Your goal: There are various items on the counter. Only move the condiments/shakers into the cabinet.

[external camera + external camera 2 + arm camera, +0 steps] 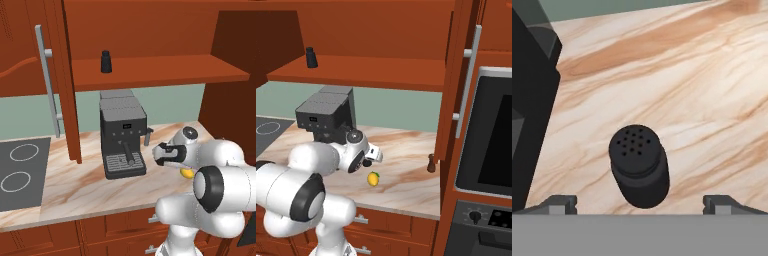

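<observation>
The black shaker (638, 165) stands upright on the tabletop (712, 100), directly below the hand (640, 202) and centred between its fingertips (557, 202). The hand is spread wide, holding nothing.

No readable text, brand, number or sign showing anywhere; coffee machine (123, 142) front panel showing small pale display mark and row of round buttons, all too small to read; oven control panel (491, 218) carrying knob and button grid, bearing no legible marks; shaker (639, 165) top showing holes, no lettering.
</observation>
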